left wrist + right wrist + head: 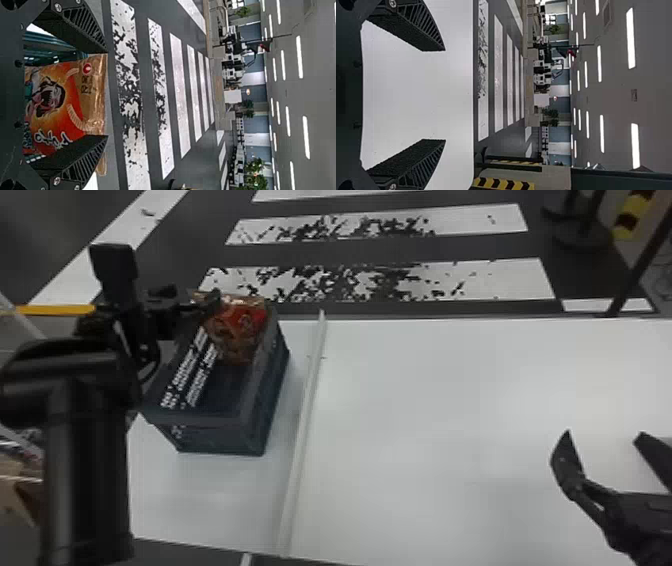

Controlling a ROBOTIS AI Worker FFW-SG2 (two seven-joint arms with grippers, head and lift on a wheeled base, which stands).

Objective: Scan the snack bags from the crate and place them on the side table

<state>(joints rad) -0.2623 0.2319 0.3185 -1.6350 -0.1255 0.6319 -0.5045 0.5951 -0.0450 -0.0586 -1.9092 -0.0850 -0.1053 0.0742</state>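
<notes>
Left gripper (192, 295): over the crate's far end, fingers spread wide in the left wrist view, with part of the bag between them; whether either finger touches it, I cannot tell.
Snack bag (240, 321): orange and red, upright inside the crate at its far end, top edge up between the left gripper's fingertips; a corner shows past one finger, so the bag reaches beyond the gap there.
Crate (200, 419): dark blue, around the bag; its lettered left wall runs from beside the left gripper toward the robot, and the near part of the inside gives room on the bag's near side.
Raised strip (305, 410): right of the left gripper and crate, running from the far edge toward the near one, with a narrow band of tabletop between it and the crate.
White tabletop (425, 400): under the crate and on past the strip, giving a broad stretch of room between the left gripper and the right one; its far edge passes just behind the crate.
Right gripper (605, 434): well apart from the left gripper, above the tabletop's right part, fingers spread with nothing pinched.
Striped floor (370, 282): farthest out, beyond the tabletop's far edge.
</notes>
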